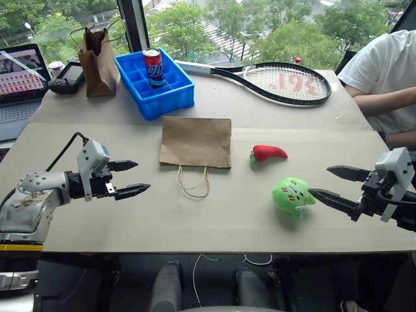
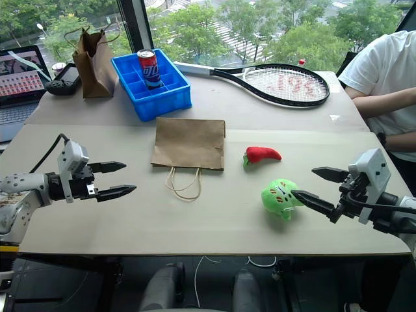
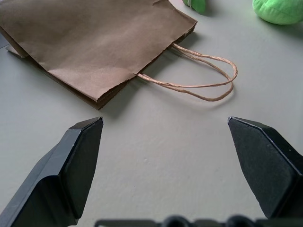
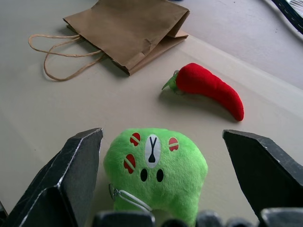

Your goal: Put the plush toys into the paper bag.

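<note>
From the head camera, the paper bag [image 1: 195,142] lies flat near the middle of the surface [image 1: 214,221], its twisted handles toward the near edge. The red chili toy [image 1: 267,154] lies just to its right, and the green round toy [image 1: 292,197] sits nearer the near edge, toward the right side. The left claw [image 1: 133,177] hovers wide open and empty over the left part of the surface, well apart from the bag. The right claw [image 1: 330,182] is also spread wide with nothing in its grip, its lower fingertip just beside the green toy. Along the far edge stand a blue compartment tray [image 1: 155,85] with a drink can [image 1: 154,67] upright in one middle compartment, a narrower dark paper bag [image 1: 99,62] standing open, and a tennis racket [image 1: 279,82]. A person's sleeve and arm [image 1: 383,78] rest at the far right corner.

The left wrist camera adds the bag's serrated mouth edge, pressed closed, and its looped handles lying on the surface.

The right wrist camera shows the green toy's face, between the open fingers [image 4: 71,175], with the chili beyond.
</note>
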You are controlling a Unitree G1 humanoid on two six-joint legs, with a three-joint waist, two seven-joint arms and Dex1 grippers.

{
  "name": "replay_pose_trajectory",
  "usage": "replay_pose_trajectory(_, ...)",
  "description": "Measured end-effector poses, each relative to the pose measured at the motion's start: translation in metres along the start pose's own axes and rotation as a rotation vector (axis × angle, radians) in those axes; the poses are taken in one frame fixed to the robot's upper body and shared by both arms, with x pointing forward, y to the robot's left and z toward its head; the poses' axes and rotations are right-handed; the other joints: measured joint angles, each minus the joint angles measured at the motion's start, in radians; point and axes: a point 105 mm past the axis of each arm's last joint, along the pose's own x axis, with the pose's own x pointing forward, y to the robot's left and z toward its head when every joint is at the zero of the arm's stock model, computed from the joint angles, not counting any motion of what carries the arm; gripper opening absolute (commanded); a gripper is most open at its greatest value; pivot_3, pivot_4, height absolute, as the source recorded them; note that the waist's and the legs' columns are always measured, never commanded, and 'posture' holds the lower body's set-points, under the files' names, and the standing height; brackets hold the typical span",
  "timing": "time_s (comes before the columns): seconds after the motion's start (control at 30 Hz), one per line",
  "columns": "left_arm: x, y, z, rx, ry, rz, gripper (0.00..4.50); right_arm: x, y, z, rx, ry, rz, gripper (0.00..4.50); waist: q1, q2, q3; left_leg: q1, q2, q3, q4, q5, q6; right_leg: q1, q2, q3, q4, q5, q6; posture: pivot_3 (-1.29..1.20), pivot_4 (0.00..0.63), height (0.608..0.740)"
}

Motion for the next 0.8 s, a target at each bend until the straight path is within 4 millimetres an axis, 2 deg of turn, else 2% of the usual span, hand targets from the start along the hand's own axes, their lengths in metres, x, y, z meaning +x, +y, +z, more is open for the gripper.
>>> replay_pose_trajectory(0.07, 0.001, 0.0, 0.001, 0.001, 0.0, -0.005, 4.5, 0.0, 0.0, 0.0, 0.004, 0.0, 0.003, 4.49, 0.0, 0.0, 0.0, 0.0, 0.0, 0.0, 0.0, 0.0, 0.0, 0.0, 0.0, 0.0, 0.0, 0.0, 0.0, 0.0, 0.15, 0.74)
replay_pose_trajectory(0.13, 0.008, 0.003, 0.013, 0.017, -0.018, -0.06, 4.5, 0.006, 0.008, 0.007, 0.018, 0.012, 0.061, 4.49, 0.002, 0.0, 0.001, -0.001, 0.0, 0.0, 0.002, 0.0, 0.0, -0.001, 0.0, 0.0, 0.002, 0.0, 0.0, 0.0, 0.15, 0.74)
replay_pose_trajectory(0.23, 0.023, -0.003, 0.052, 0.13, -0.082, -0.232, 4.5, 0.018, 0.047, 0.036, -0.085, 0.067, 0.273, 4.49, 0.004, 0.002, 0.002, -0.001, 0.0, -0.001, 0.004, 0.0, 0.0, 0.001, 0.0, 0.0, 0.002, 0.001, -0.001, 0.0, 0.15, 0.74)
replay_pose_trajectory(0.3, 0.033, -0.01, 0.062, 0.211, -0.093, -0.329, 4.5, 0.025, 0.061, 0.044, -0.107, 0.076, 0.33, 4.49, 0.002, 0.001, 0.002, -0.001, 0.0, -0.001, 0.005, -0.001, 0.001, 0.003, 0.0, 0.0, 0.0, 0.001, -0.001, 0.0, 0.15, 0.74)
replay_pose_trajectory(0.4, 0.052, -0.019, 0.058, 0.281, -0.068, -0.438, 4.5, 0.034, 0.07, 0.042, -0.096, 0.103, 0.345, 4.49, 0.002, 0.0, 0.001, -0.008, -0.001, -0.001, 0.008, -0.001, 0.003, 0.002, 0.0, 0.0, 0.0, 0.003, -0.004, 0.0, 0.15, 0.74)
replay_pose_trajectory(0.47, 0.067, -0.023, 0.048, 0.347, -0.015, -0.497, 4.5, 0.04, 0.078, 0.04, -0.097, 0.107, 0.347, 4.49, 0.002, 0.0, 0.001, -0.014, -0.001, -0.003, 0.009, 0.004, 0.01, -0.002, 0.002, 0.0, 0.002, 0.006, -0.007, 0.0, 0.15, 0.74)
replay_pose_trajectory(0.7, 0.099, -0.008, 0.019, 0.535, 0.142, -0.534, 4.5, 0.046, 0.09, 0.038, -0.039, 0.068, 0.311, 4.49, 0.005, 0.0, 0.002, -0.017, -0.001, -0.007, 0.011, 0.005, 0.012, -0.001, 0.004, 0.0, 0.002, 0.006, -0.006, 0.0, 0.15, 0.74)
replay_pose_trajectory(0.8, 0.108, -0.001, 0.018, 0.537, 0.151, -0.524, 3.84, 0.039, 0.084, 0.034, -0.015, 0.081, 0.257, 4.5, 0.011, 0.0, 0.002, -0.017, -0.001, -0.008, 0.013, 0.005, 0.012, -0.001, 0.004, 0.0, 0.002, 0.006, -0.006, 0.0, 0.15, 0.74)
